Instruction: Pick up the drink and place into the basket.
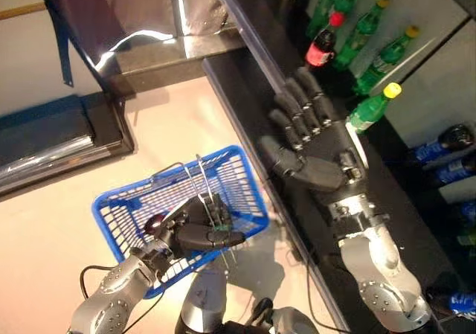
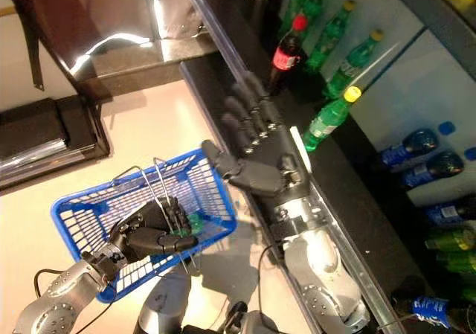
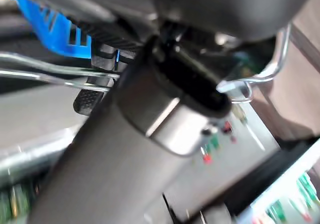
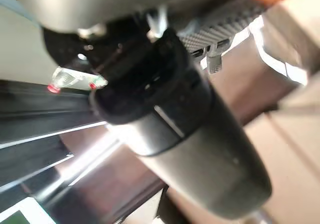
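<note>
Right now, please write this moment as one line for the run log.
left robot hand: shut on basket handles | right robot hand: open, empty, near green bottle | blue basket: drink inside

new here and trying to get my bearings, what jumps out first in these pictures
The blue basket hangs low at the robot's left, its wire handles gripped by the left hand. Ahead on the right, the right hand reaches with straight fingers toward a cooler shelf. There stand green bottles with yellow caps and a dark cola bottle with a red cap.
</note>
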